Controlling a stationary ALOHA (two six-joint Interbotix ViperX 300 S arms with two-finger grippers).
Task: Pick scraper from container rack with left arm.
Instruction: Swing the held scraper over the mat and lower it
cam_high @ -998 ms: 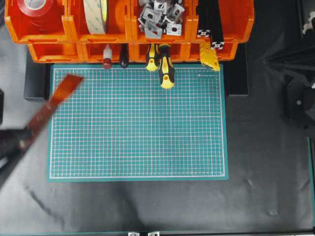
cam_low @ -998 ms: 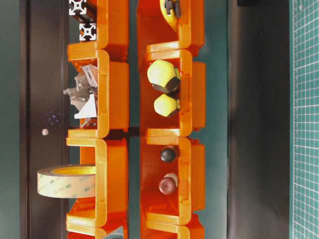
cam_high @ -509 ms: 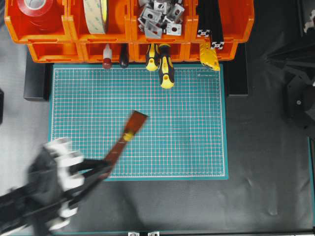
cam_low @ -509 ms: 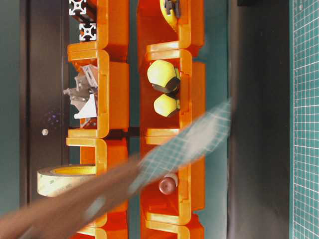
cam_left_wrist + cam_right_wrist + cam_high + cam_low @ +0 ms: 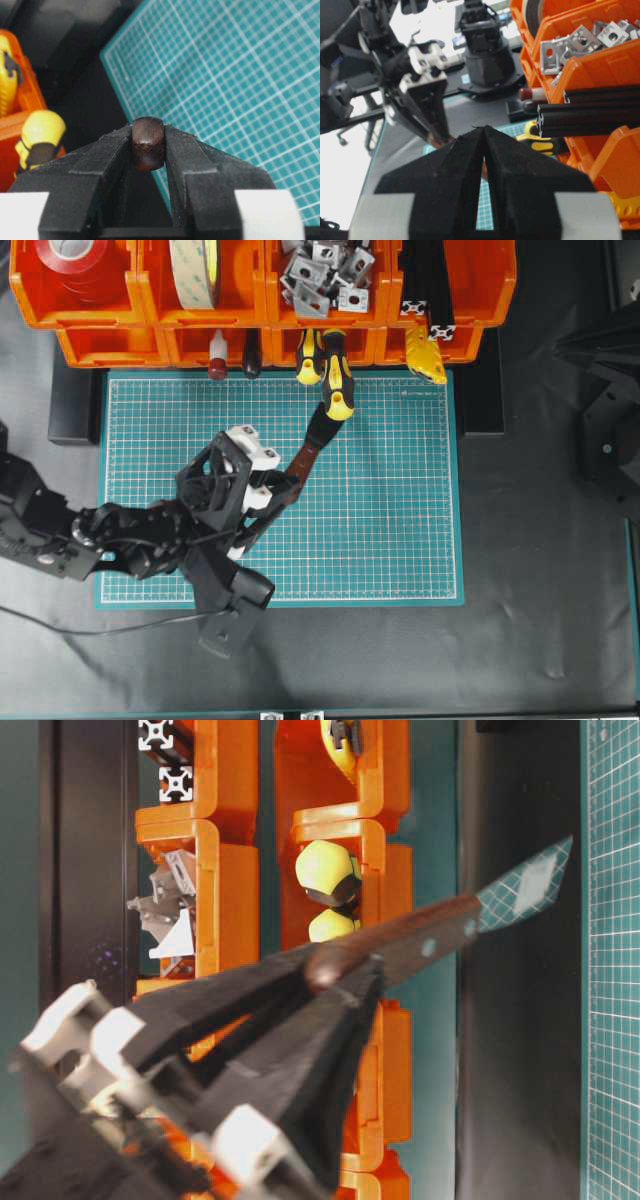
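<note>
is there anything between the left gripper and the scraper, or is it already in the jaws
Nothing stands between them. The left gripper is already clamped on the scraper, its wooden handle end pinched directly between both fingers, blade pointing toward the yellow-handled screwdrivers at the container rack.

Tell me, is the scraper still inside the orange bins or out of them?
Out. The left gripper is shut on the scraper, holding it by the handle above the green mat, clear of the container rack.
</note>
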